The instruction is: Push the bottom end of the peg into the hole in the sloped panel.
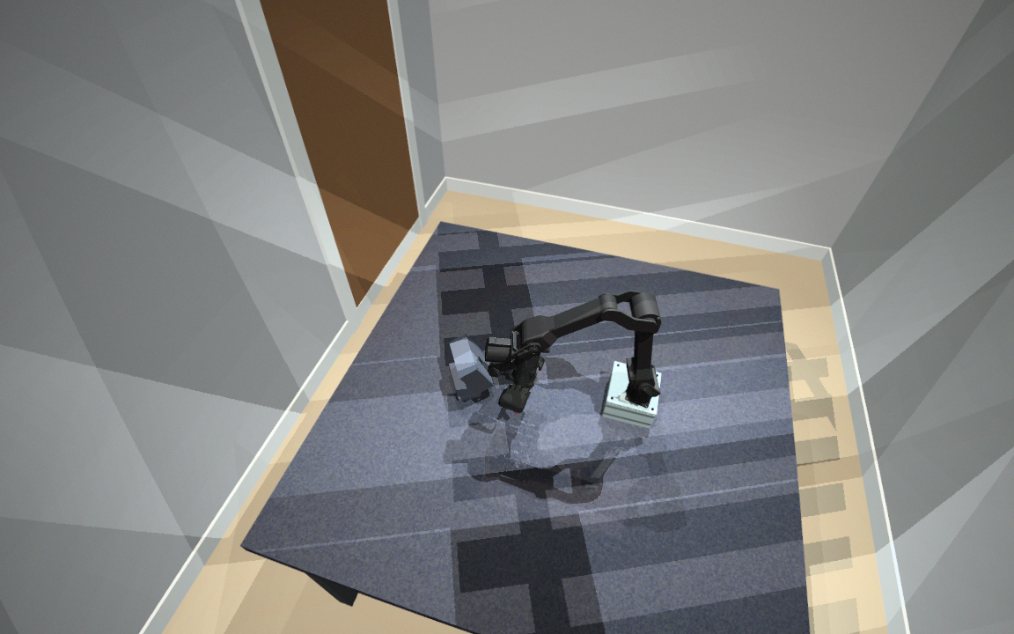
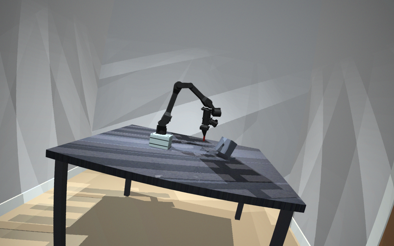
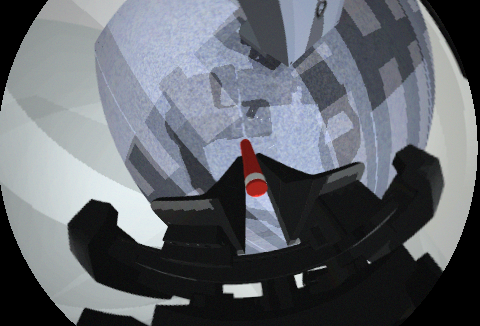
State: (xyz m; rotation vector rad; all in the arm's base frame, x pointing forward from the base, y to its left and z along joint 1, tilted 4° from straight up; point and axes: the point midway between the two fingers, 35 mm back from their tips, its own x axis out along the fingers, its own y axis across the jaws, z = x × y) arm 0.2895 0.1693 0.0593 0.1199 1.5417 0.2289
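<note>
A thin red round peg (image 2: 204,138) (image 3: 251,164) with a pale band near its top is held upright by my gripper (image 2: 204,134) (image 3: 250,158), which is shut on it. In the exterior view the peg's lower end hangs above the table. The grey-blue sloped panel block (image 1: 469,367) (image 2: 227,147) (image 3: 298,11) stands beside the gripper, to the right in the exterior view and at the top of the wrist view. The hole (image 2: 222,145) (image 3: 321,8) shows in its face. The peg is apart from the block. In the top view the arm hides most of the peg.
The dark patterned table (image 1: 369,441) (image 2: 115,159) carries the arm's pale base box (image 1: 629,415) (image 2: 160,141) on the side away from the block. The arm (image 1: 574,315) (image 2: 168,105) arches between the base and the gripper. Shadow bands cross the table.
</note>
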